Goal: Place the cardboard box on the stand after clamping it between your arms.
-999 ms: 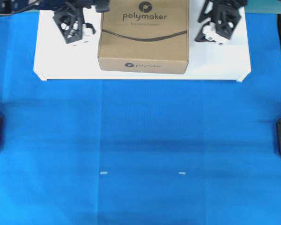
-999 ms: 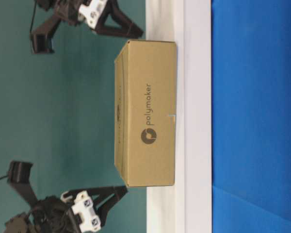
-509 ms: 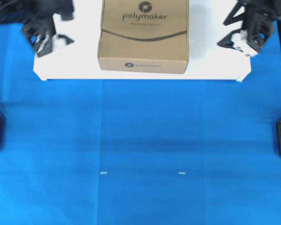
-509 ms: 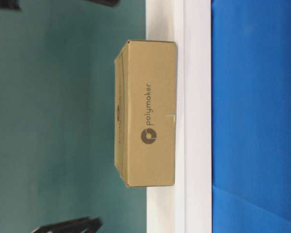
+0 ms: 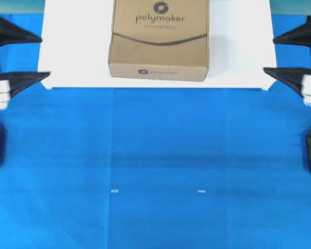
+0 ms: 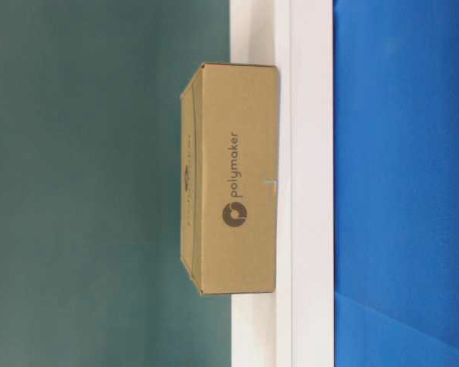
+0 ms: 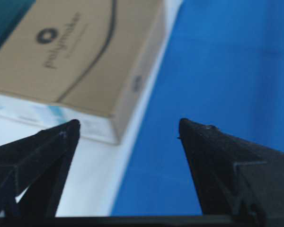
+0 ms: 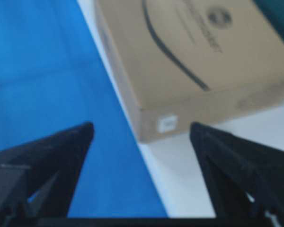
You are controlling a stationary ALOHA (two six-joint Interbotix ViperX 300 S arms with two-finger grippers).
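Box (image 5: 159,40) sits at twelve o'clock on the stand (image 5: 238,52), apparently delivered. Left gripper (image 5: 33,57) at nine and right gripper (image 5: 277,54) at three gape wide, empty, well clear of it.

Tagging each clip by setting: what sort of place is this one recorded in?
Most likely a lab robot workcell, not a home or shop: a bare tabletop under a plain blue cloth, a low white rectangular stand holding a brown "polymaker" cardboard box, and two black lattice-framed grippers, left and right, at the sides.
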